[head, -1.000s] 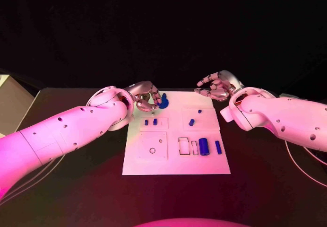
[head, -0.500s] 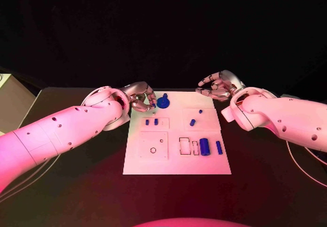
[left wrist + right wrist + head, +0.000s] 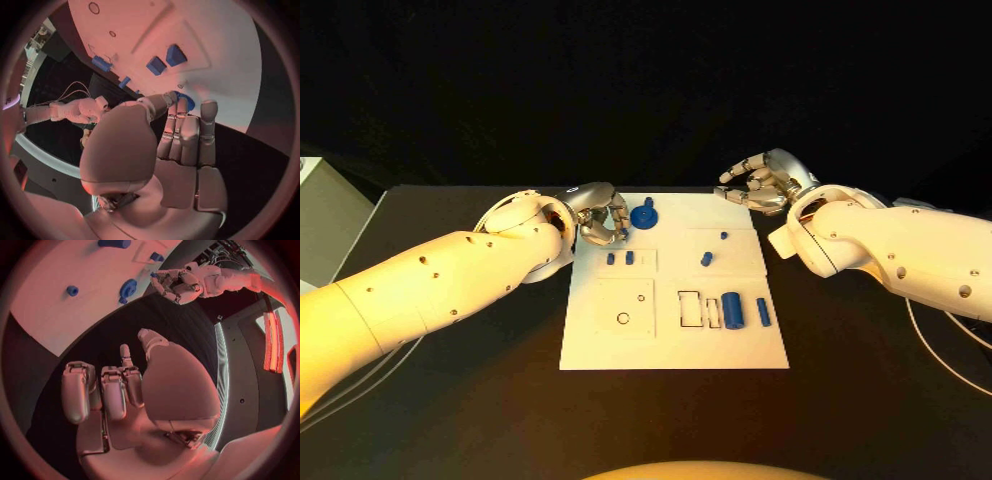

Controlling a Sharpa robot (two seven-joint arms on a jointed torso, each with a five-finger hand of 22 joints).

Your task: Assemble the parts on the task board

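We see a black worktop [image 3: 473, 400] filling the lower half of the frame, its far edge running across just above the middle. At its centre lies the white task board [image 3: 675, 350], flat and directly on the worktop, its long sides running from near the middle of the frame down toward the bottom. Bare black surface shows left, right and below it.
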